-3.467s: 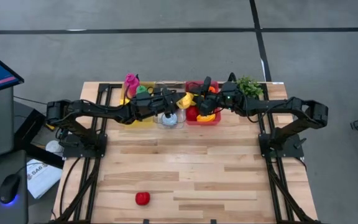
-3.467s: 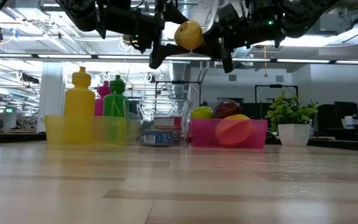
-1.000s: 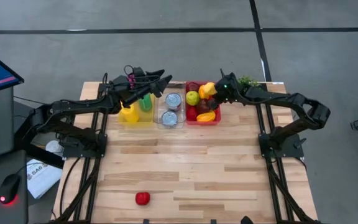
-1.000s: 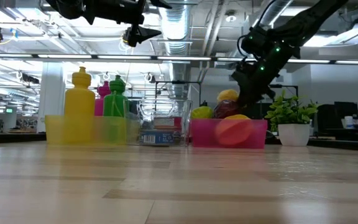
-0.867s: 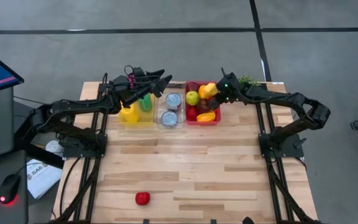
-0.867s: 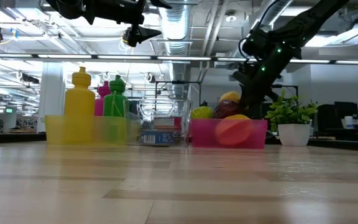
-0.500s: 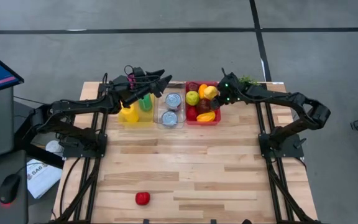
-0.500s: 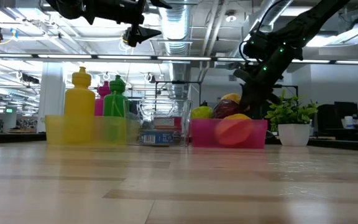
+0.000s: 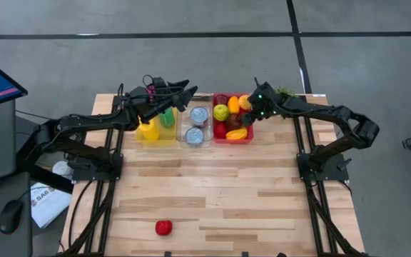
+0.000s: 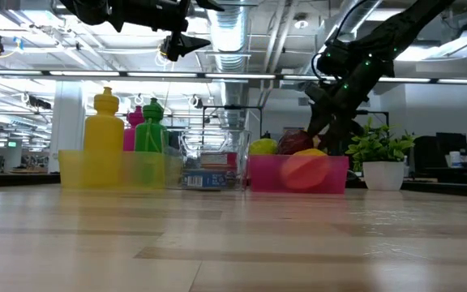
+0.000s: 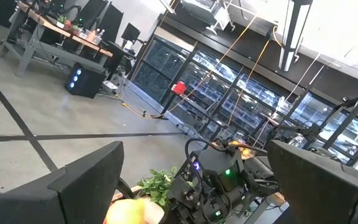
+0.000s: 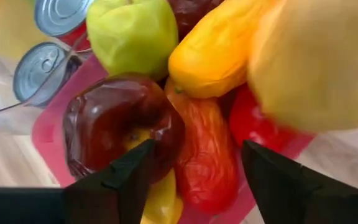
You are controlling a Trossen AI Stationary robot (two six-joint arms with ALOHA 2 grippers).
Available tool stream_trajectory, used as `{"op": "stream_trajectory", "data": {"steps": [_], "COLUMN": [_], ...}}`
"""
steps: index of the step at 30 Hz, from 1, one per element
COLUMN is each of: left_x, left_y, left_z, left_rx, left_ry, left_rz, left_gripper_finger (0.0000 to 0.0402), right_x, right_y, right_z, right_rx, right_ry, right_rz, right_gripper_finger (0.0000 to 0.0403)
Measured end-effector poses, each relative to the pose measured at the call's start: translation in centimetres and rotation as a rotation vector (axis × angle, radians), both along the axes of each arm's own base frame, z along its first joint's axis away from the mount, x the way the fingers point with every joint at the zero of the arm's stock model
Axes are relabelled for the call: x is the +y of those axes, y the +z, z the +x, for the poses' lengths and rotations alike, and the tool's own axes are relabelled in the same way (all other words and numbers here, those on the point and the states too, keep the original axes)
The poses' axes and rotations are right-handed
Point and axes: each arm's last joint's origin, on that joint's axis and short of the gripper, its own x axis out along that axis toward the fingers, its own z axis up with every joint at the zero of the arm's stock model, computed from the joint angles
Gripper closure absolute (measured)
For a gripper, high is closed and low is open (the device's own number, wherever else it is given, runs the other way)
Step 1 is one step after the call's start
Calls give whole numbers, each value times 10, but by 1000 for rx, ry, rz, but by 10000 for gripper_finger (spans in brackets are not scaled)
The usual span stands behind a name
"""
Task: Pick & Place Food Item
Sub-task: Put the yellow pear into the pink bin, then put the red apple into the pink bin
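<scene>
Two fingers of my right gripper (image 12: 194, 177) have just parted above the pink bin (image 9: 247, 135), so the yellow fruit (image 9: 245, 102) now lies inside it, placed I judge, while my left gripper (image 9: 185, 96) waits wide open beside.

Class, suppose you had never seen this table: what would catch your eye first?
The red bin piled with bright fruit at the table's far edge, the right pincer open just above it. Then the lone red fruit near the front edge, far from everything else.
</scene>
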Motion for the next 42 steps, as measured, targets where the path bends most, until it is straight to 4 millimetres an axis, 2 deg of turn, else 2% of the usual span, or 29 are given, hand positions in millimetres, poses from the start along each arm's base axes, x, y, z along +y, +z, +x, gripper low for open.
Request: {"op": "stream_trajectory", "data": {"steps": [9, 14, 25, 30, 37, 42], "left_x": [0, 0, 0, 0, 0, 0], "left_y": [0, 0, 0, 0, 0, 0], "left_z": [0, 0, 0, 0, 0, 0], "left_rx": [0, 0, 0, 0, -1, -1], "left_ry": [0, 0, 0, 0, 0, -1], "left_rz": [0, 0, 0, 0, 0, 0], "left_gripper_finger": [14, 13, 13, 13, 13, 13], "right_x": [-1, -1, -21, -32, -44, -40], "right_y": [27, 40, 100, 104, 102, 112], "right_z": [8, 11, 17, 11, -2, -8], "right_rx": [-53, -45, -37, 68, 100, 79], "right_ry": [96, 161, 210, 170, 116, 107], "right_rz": [79, 48, -299, -439, -436, -458], "right_gripper_finger": [175, 193, 274, 304, 336, 347]}}
